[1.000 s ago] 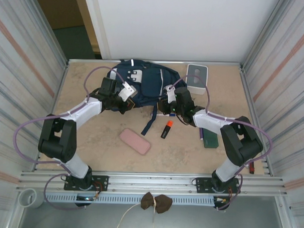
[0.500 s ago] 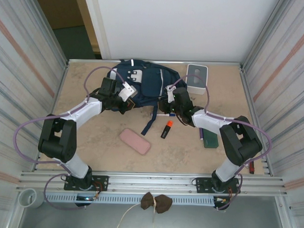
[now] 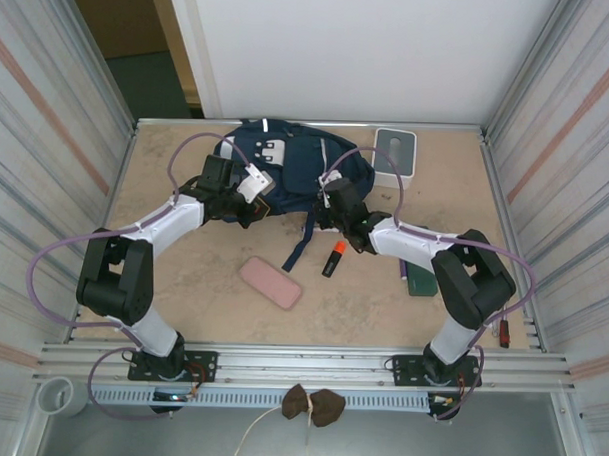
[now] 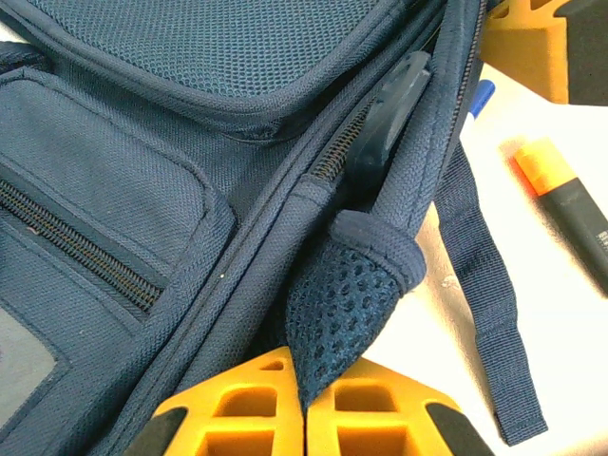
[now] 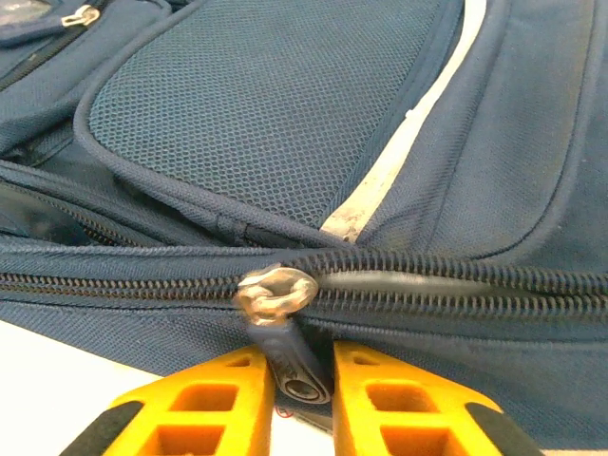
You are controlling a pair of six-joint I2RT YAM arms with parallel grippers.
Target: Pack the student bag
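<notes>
The student bag (image 3: 297, 168), navy blue, lies at the back middle of the table. My left gripper (image 3: 255, 201) is at its left front edge, and in the left wrist view it (image 4: 304, 380) is shut on a navy mesh tab (image 4: 342, 294) of the bag (image 4: 142, 190). My right gripper (image 3: 327, 204) is at the bag's right front edge. In the right wrist view it (image 5: 296, 359) is closed round the dark zipper pull (image 5: 296, 366), which hangs from the metal slider (image 5: 275, 293) on the bag's (image 5: 266, 104) main zip. The zip to the right of the slider is slightly open.
A pink case (image 3: 271, 283) lies front of centre. An orange highlighter (image 3: 332, 258) lies by the bag's loose strap (image 3: 299, 243). A dark green block (image 3: 421, 277) and a purple pen (image 3: 403, 266) are under the right arm. A white-grey box (image 3: 394, 156) stands back right. Metal walls enclose the table.
My right gripper has moved left along the bag's front edge, and the bag's right side has shifted slightly with it. The left arm has not moved.
</notes>
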